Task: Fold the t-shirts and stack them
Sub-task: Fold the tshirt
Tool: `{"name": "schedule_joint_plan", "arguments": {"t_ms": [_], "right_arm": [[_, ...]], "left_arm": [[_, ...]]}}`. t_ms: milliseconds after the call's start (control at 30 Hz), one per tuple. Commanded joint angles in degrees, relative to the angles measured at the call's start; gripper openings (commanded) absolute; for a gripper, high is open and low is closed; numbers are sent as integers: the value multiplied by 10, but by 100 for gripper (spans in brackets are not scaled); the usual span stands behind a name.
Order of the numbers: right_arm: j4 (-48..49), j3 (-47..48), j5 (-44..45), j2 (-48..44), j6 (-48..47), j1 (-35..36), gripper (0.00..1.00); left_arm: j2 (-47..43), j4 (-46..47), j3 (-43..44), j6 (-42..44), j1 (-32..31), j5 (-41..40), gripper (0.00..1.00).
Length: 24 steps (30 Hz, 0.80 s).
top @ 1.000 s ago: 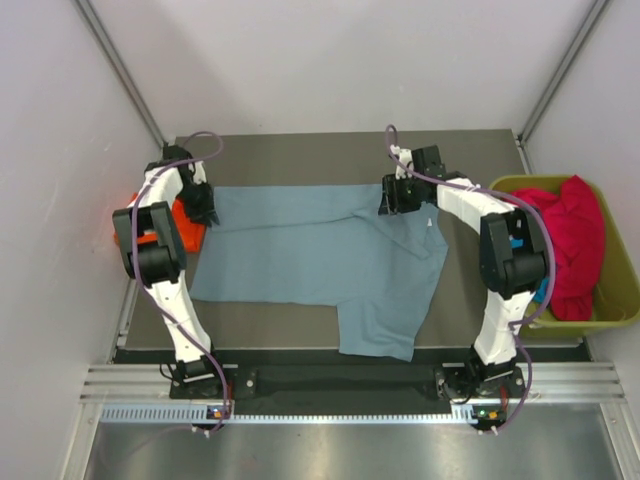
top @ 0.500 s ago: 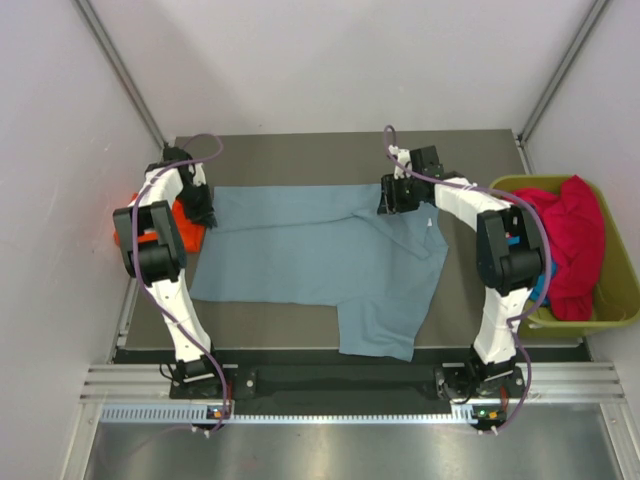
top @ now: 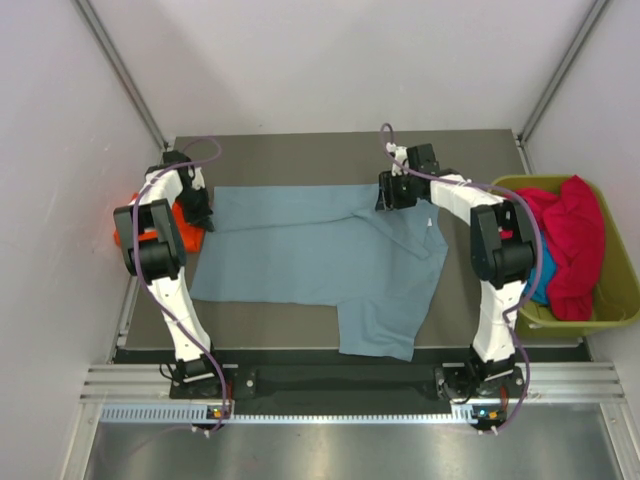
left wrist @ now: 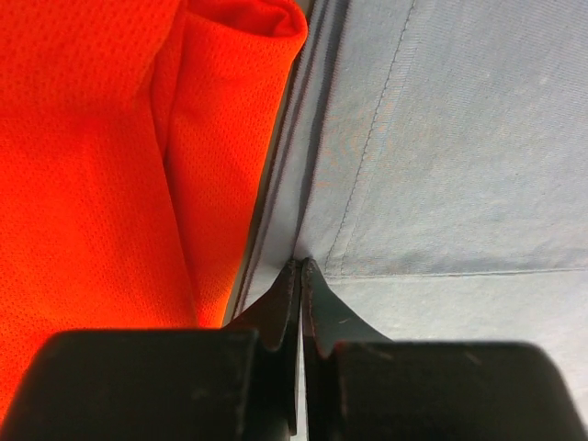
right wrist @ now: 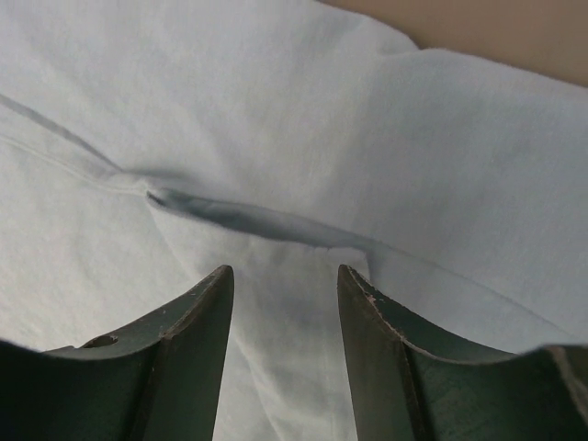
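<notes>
The grey-blue t-shirt (top: 320, 255) lies spread on the table, one sleeve hanging toward the front edge. My left gripper (top: 204, 212) is at its far left corner, shut on the hem; in the left wrist view the closed fingertips (left wrist: 300, 268) pinch the grey-blue cloth (left wrist: 459, 165) beside the orange-red t-shirt (left wrist: 92, 165). The orange-red t-shirt (top: 183, 218) is bunched at the table's left edge. My right gripper (top: 389, 198) is open over the shirt's far right part; its jaws (right wrist: 285, 276) stand apart above a cloth ridge (right wrist: 266, 220). The crimson-pink t-shirt (top: 575, 235) and a bit of teal t-shirt (top: 540, 278) lie in the bin.
The olive-green bin (top: 622, 295) stands off the table's right side. Bare table (top: 300, 155) runs behind the shirt, and shows in the right wrist view (right wrist: 514, 28). White walls close in on the left, back and right.
The right arm's elbow has swung left and its gripper has shifted slightly back. The left gripper and the grey-blue t-shirt have hardly moved.
</notes>
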Motion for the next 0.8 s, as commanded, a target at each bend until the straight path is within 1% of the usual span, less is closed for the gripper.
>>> {"name": "schedule_joint_plan", "arguments": {"t_ms": [0, 233, 433, 533, 600, 633, 733, 767], "right_arm": [[23, 34, 9, 18, 2, -5, 50], [23, 52, 24, 33, 2, -12, 50], [24, 38, 22, 28, 1, -19, 50], [25, 35, 19, 29, 3, -19, 49], [24, 36, 14, 32, 3, -18, 47], [24, 37, 14, 34, 3, -18, 46], [22, 42, 9, 34, 3, -19, 33], [20, 41, 7, 33, 4, -18, 22]], "left_arm": [[9, 0, -2, -5, 3, -16, 0], [6, 0, -8, -1, 3, -29, 0], [7, 0, -8, 0, 3, -26, 0], [9, -1, -5, -1, 3, -24, 0], [8, 0, -3, 0, 3, -24, 0], [8, 0, -2, 0, 2, -25, 0], [8, -1, -2, 2, 3, -26, 0], [8, -1, -3, 2, 2, -26, 0]]}}
